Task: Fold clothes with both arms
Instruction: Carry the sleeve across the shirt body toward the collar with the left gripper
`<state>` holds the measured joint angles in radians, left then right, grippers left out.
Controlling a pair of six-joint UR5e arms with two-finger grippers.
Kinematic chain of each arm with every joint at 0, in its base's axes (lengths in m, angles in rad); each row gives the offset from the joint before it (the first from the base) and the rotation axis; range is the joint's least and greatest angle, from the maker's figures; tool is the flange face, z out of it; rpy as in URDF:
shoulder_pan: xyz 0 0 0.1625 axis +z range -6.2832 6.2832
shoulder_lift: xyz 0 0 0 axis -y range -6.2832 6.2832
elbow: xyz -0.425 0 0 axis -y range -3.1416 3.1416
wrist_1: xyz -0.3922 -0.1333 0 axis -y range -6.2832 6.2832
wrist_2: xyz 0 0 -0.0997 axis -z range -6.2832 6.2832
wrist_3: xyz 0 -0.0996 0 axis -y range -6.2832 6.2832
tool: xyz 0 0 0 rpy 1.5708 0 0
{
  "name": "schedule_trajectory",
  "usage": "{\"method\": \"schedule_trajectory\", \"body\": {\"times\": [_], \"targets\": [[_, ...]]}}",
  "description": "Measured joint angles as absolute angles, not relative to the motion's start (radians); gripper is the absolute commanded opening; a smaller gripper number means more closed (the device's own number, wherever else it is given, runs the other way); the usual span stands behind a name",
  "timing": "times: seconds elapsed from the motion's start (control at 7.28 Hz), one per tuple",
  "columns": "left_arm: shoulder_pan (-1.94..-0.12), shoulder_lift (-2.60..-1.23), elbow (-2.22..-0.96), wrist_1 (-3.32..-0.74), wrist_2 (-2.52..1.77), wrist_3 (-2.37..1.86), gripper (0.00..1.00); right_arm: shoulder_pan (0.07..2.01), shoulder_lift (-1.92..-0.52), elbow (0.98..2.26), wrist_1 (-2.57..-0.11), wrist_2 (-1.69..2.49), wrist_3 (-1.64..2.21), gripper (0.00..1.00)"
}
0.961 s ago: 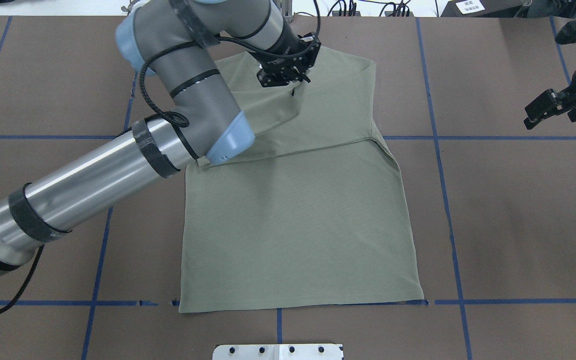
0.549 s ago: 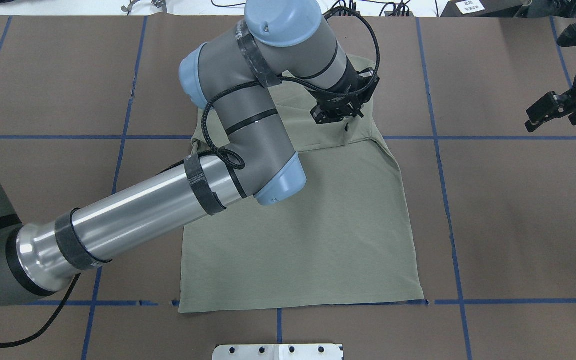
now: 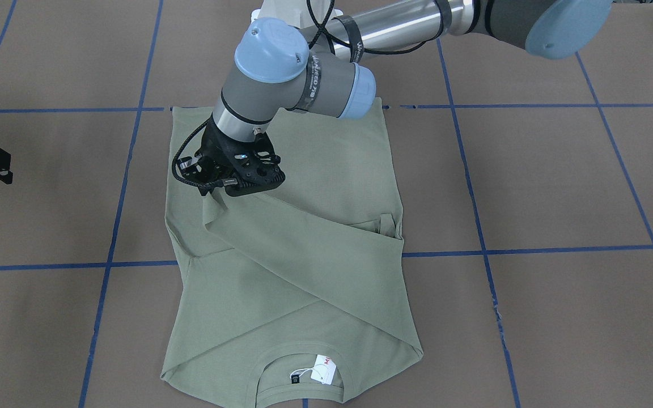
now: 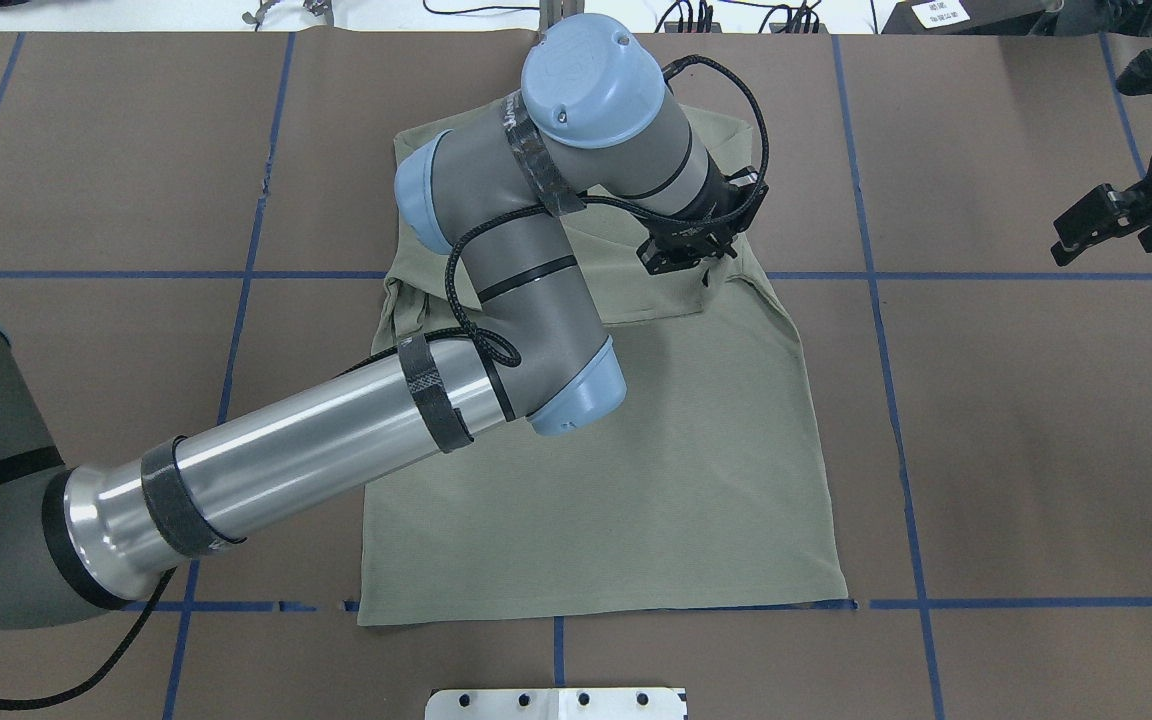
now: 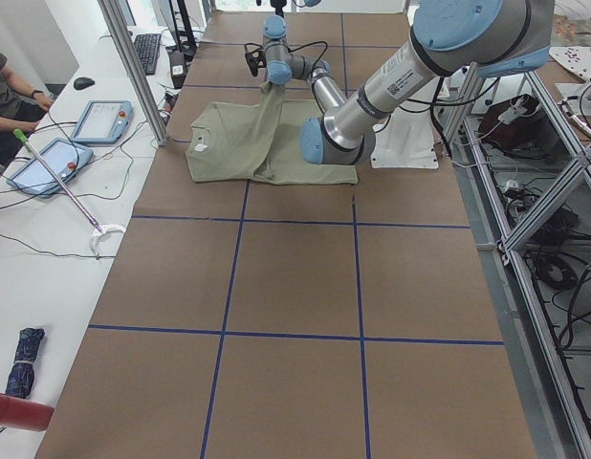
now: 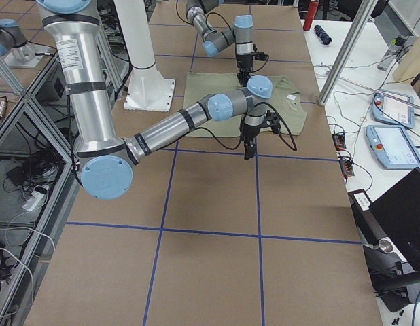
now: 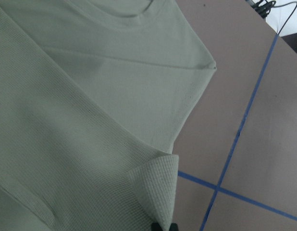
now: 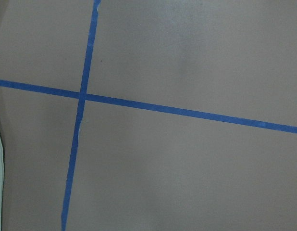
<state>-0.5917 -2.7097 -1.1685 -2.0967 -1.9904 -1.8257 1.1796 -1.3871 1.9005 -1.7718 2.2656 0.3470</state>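
**Sleeve cuff pinched above a half-folded shirt**

Pinches the end of one sleeve (image 3: pixel 292 255) in the left gripper (image 4: pixel 696 262), jaws closed tight on the ribbed cuff. Shows that cuff in the wrist view as a small curled corner right at the black tips. Holds it lifted well above the olive shirt (image 4: pixel 596 480), over the body panel near the edge on the robot's right side. Drapes the sleeve from the jaws diagonally across the chest to the shoulder farthest from them. Lies flat otherwise on the brown tabletop (image 4: pixel 1016 450), with the hem on the robot's side of the jaws and the collar on the far side. Carries a white hang tag (image 3: pixel 323 368) and a black label (image 3: pixel 295 377) inside the neck opening, well away from the jaws. Shows a second cuff (image 3: pixel 390 224) at the opposite edge of the body, across from the jaws. Hangs the right gripper (image 4: pixel 1121 225) well apart from the shirt, far to the right of the left jaws. Sits there above bare tabletop and blue tape lines (image 4: pixel 986 275), jaws spread apart, holding nothing.
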Motion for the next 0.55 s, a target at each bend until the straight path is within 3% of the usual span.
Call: {"method": "schedule_trajectory", "body": {"times": [0.14,0.27,0.55], "targets": [[-0.573,-2.716,-1.154,-2.11,-1.964,-1.85,0.9,1.18,-1.384,1.901,-1.772,2.266,0.348,1.0],[-0.534,-2.727,-1.13,-2.133,-1.916,-1.868,1.0,1.18,-1.38,1.903,-1.772,2.266,0.349,1.0],[-0.452,-2.735,-1.083,-2.213,-1.814,-1.865,1.0,1.179,-1.371,1.909,-1.771,2.265,0.352,1.0]]}}
